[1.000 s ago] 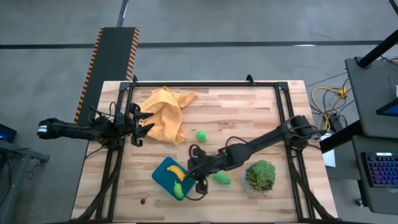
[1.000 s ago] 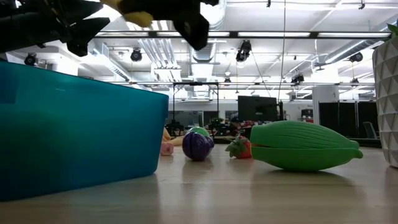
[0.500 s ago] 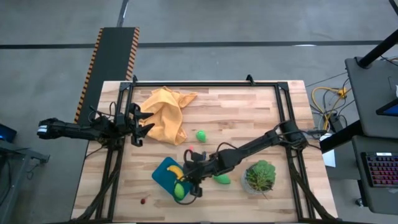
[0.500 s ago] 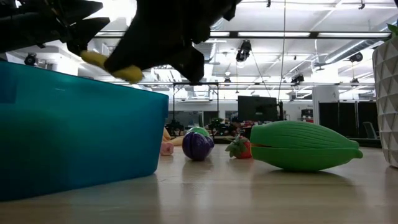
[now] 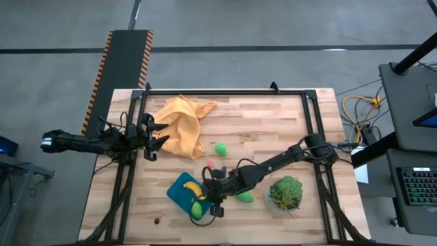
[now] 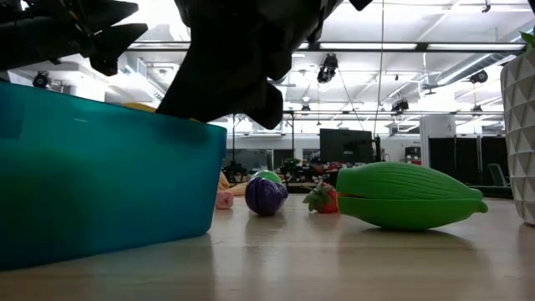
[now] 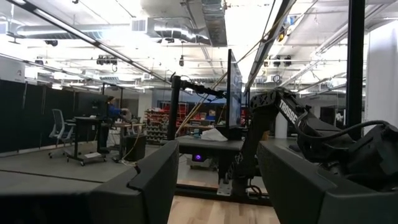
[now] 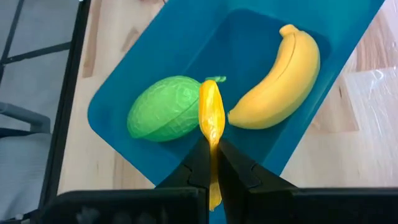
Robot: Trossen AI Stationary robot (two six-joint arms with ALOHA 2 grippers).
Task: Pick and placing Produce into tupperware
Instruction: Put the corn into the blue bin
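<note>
The right claw point(image 5: 207, 202) is hanging directly over the teal tupperware point(image 5: 179, 188) at the front of the wooden bench point(image 5: 273, 123), pinched tight on a thin yellow-orange produce piece point(image 8: 211, 118) I can't name for sure. That piece is pointing straight away from the fingertips, its long axis lying between the green oval point(image 8: 165, 116) and the banana point(image 8: 277, 78) already sitting in the tub, so I'd guess the release just needs a straight drop. More produce is waiting outside: a big ribbed green pod point(image 6: 407, 196) just beside the tub, plus a purple eggplant point(image 6: 266, 196) and strawberry point(image 6: 324, 198) farther back. The left claw point(image 5: 156, 137) is idling half open near the orange-yellow cloth point(image 5: 181, 123), well away. Beyond the bench is a big open workshop with desks and ceiling ducts.
</note>
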